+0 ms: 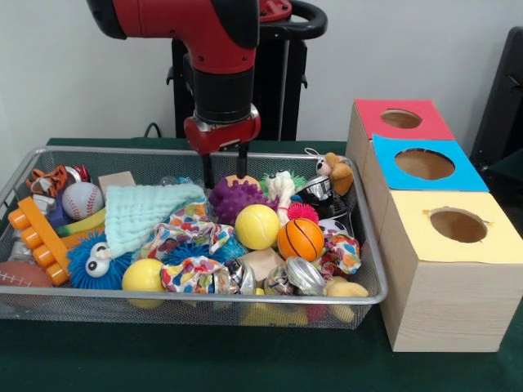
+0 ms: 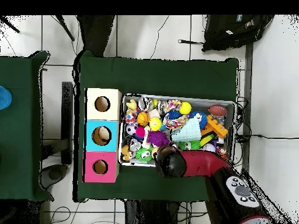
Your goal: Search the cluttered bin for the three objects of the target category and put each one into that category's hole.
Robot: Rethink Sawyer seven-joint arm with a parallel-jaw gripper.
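Gripper (image 1: 225,168) low over the bin's far side, just above a purple spiky ball (image 1: 234,198); two dark fingers (image 1: 243,160) pointing down, set wide apart, holding nothing. Red and black arm (image 1: 214,51) coming straight down from above.

One wire-mesh bin (image 1: 16,184) on a green table (image 1: 163,359), packed full. Balls counted in the front view: one yellow ball (image 1: 257,226) at centre, a second yellow one (image 1: 143,275) near the front rim, one mini basketball (image 1: 300,239), one baseball (image 1: 82,199), one brown football (image 1: 18,274) at the left corner. Also one blue fuzzy toy with eyes (image 1: 97,261), one pale green cloth (image 1: 145,211), one orange block toy (image 1: 37,237), three patterned scrunchies (image 1: 194,245), one toy bone (image 1: 283,193), one small plush (image 1: 334,172).

Cloth and scrunchies lying over neighbouring items, hiding parts of the pile.

Beside the bin, three wooden boxes (image 1: 433,302) with one round hole each: red top (image 1: 400,119), blue top (image 1: 423,164), yellow top (image 1: 459,225). Something pale visible inside the blue hole from overhead.
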